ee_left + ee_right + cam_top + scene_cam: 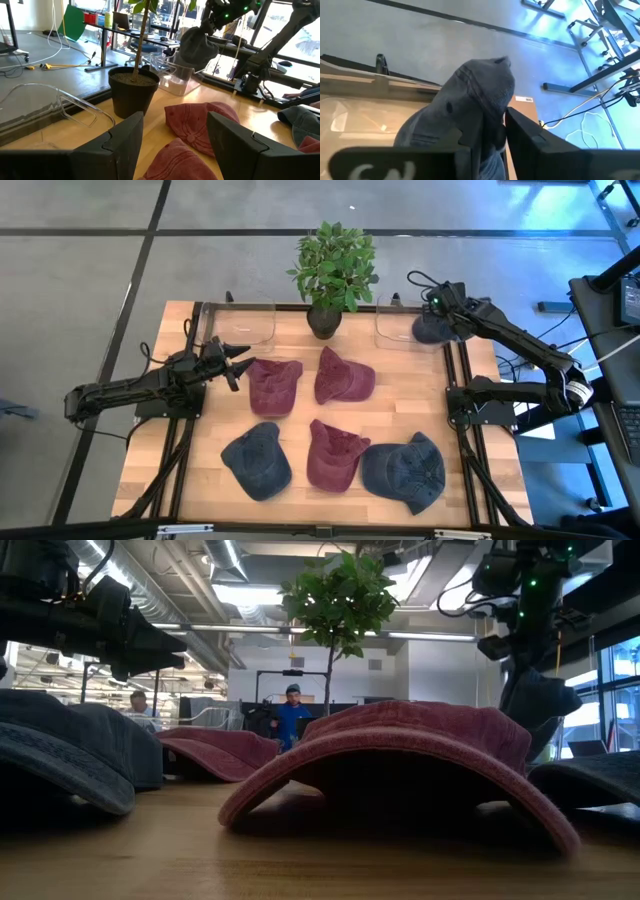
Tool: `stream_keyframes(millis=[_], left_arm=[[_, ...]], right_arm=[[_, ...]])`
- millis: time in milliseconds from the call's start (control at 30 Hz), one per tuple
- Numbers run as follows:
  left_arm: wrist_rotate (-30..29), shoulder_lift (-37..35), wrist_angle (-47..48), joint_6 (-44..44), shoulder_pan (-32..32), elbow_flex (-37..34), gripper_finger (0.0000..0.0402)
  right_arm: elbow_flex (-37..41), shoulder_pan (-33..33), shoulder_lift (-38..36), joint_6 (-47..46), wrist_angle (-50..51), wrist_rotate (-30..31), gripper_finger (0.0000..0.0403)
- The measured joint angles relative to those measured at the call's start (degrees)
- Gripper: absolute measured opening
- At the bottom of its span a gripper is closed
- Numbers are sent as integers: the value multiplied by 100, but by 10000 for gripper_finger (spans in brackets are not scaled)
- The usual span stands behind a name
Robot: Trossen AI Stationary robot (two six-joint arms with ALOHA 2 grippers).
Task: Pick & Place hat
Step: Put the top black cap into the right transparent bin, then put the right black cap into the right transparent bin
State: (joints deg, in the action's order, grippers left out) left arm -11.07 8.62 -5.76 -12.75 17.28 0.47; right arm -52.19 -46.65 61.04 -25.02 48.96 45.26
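there are six hats, all soft washed caps. one dark blue-grey hat (432,328) hangs limp in the air at the far right corner of the table, held up above it. two maroon hats (274,385) (343,376) lie side by side in the middle of the table. nearer the front edge lie a dark blue hat (257,461), a maroon hat (335,454) and a bigger blue hat (405,470), the last two touching.

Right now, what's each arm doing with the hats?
Right end effector shut on blue hat, over clear bin. Left end effector open beside maroon hat. Nothing blocking.
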Motion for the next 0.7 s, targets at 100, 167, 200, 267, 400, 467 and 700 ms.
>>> stream_keyframes(millis=[100, 167, 200, 267, 400, 467, 700], left_arm=[[0, -2, 0, 0, 2, 0, 214], [0, 0, -1, 0, 2, 0, 214], [0, 0, -1, 0, 2, 0, 214], [2, 0, 0, 0, 2, 0, 214], [2, 0, 0, 0, 2, 0, 214], [0, 0, -1, 0, 2, 0, 214], [2, 0, -2, 0, 1, 0, 214]], right_arm=[[5, 0, 0, 2, 0, 21, 95], [5, 0, 0, 2, -1, 21, 103], [5, 0, 0, 2, -3, 23, 108], [5, 0, 0, 2, -11, 25, 121], [5, 0, 0, -6, -62, 23, 160], [-21, 0, 0, 1, -93, 22, 183], [-677, 75, -21, -197, 282, -690, 231]])
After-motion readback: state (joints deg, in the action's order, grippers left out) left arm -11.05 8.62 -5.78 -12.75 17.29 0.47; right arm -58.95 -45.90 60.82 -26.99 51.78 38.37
